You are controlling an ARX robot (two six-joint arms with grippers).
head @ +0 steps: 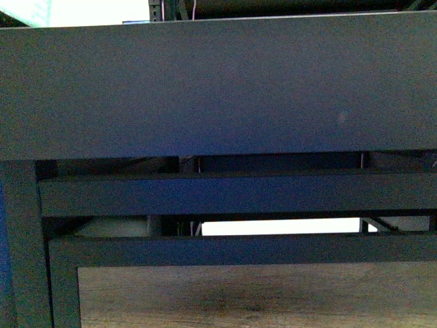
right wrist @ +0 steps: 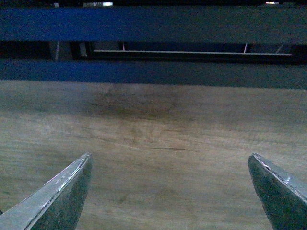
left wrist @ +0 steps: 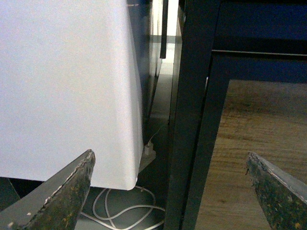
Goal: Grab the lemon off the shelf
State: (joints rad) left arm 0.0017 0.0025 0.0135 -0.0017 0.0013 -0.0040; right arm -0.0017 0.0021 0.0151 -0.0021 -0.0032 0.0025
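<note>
No lemon shows in any view. The shelf [head: 218,89] fills the front view: a wide matte-black front rim, black crossbars below it and a wood-grain front panel [head: 259,294] at the bottom. Neither gripper shows in the front view. My left gripper [left wrist: 170,191] is open and empty, facing the shelf's black corner upright [left wrist: 192,120], with the wood-grain panel [left wrist: 249,134] beside it. My right gripper [right wrist: 170,191] is open and empty, facing the wood-grain panel [right wrist: 153,143] below black crossbars [right wrist: 153,24].
A white box-like body [left wrist: 62,86] stands close beside the shelf's corner upright. A white cable [left wrist: 120,211] lies coiled on the grey floor under it, with a white plug [left wrist: 148,153] above. The black left upright [head: 24,246] shows in the front view.
</note>
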